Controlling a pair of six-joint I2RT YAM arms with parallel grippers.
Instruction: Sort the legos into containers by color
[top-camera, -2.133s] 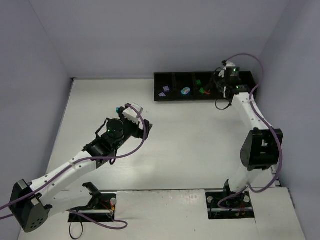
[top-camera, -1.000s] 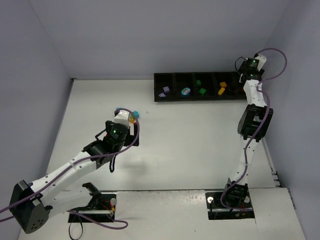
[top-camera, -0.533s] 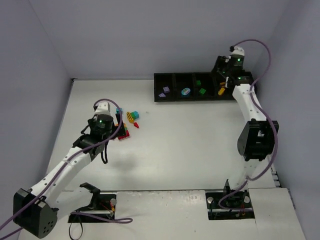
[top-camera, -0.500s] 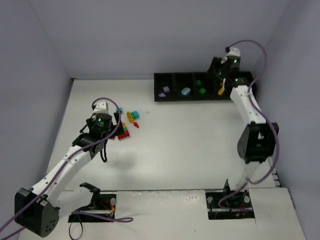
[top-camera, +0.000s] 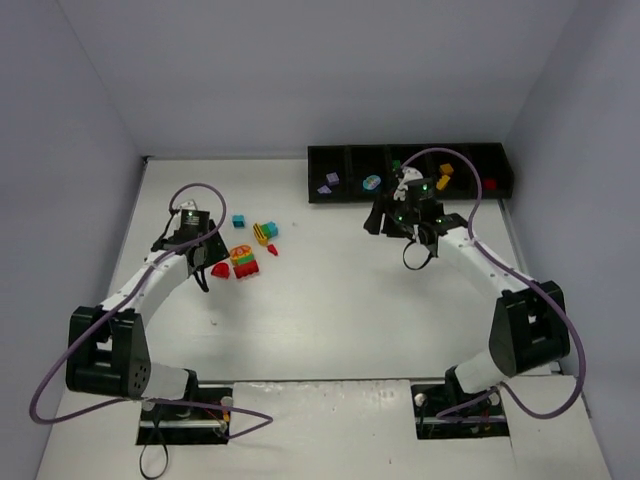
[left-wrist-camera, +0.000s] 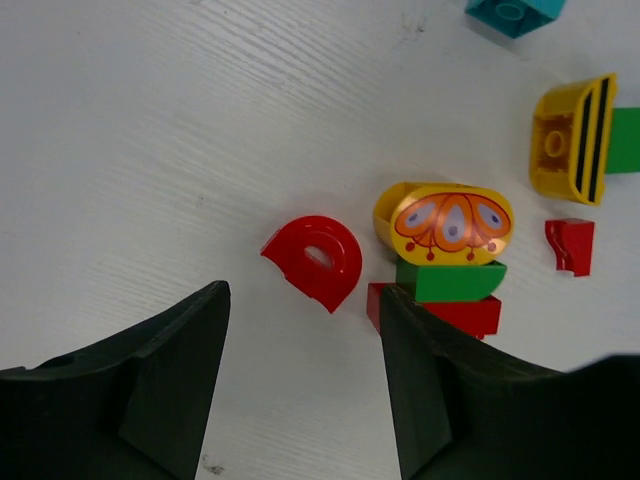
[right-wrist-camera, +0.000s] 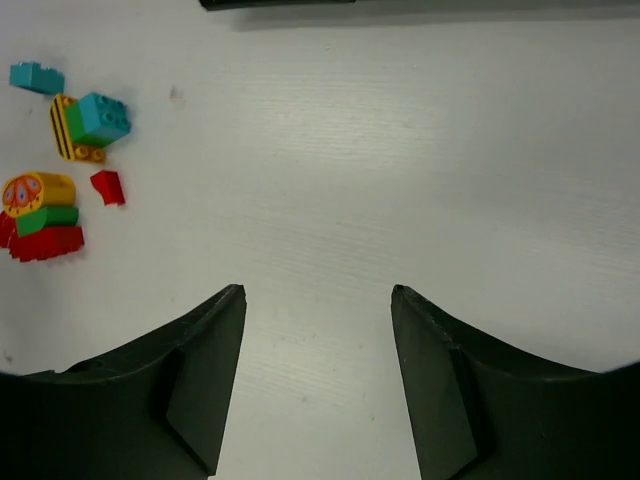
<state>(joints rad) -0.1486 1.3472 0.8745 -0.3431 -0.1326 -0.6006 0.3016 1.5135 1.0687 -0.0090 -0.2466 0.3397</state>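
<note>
Now, your left tool (left-wrist-camera: 302, 300) has its two fingers apart and nothing is held between them. In its wrist view the round red brick (left-wrist-camera: 315, 262) lies on the white surface (top-camera: 340, 290) just in front of the gap between the fingers; I cannot tell if a finger touches it. Just beside this brick, on its right in that view, you see a small stack: a yellow oval brick (left-wrist-camera: 450, 220) with an orange pattern on top, a green brick (left-wrist-camera: 450, 282) under it and a flat red brick (left-wrist-camera: 440, 312) at the bottom. Near the stack lie a small red piece (left-wrist-camera: 572, 246) and a yellow striped brick (left-wrist-camera: 572, 140) with black lines. A teal brick (left-wrist-camera: 512, 12) lies farther away, at the upper edge of the view.

Your right tool (right-wrist-camera: 318, 295) is also spread apart and empty. It hangs over a bare part of the surface, near the front of the black tray (top-camera: 340, 200) and well apart from the group of bricks.

The tray stands at the far side of the surface. In its bins you can see a lilac brick (top-camera: 328, 182), a pale oval brick (top-camera: 372, 183), an orange brick (top-camera: 444, 170) and a red tray brick (top-camera: 490, 184), each in a separate bin
</note>
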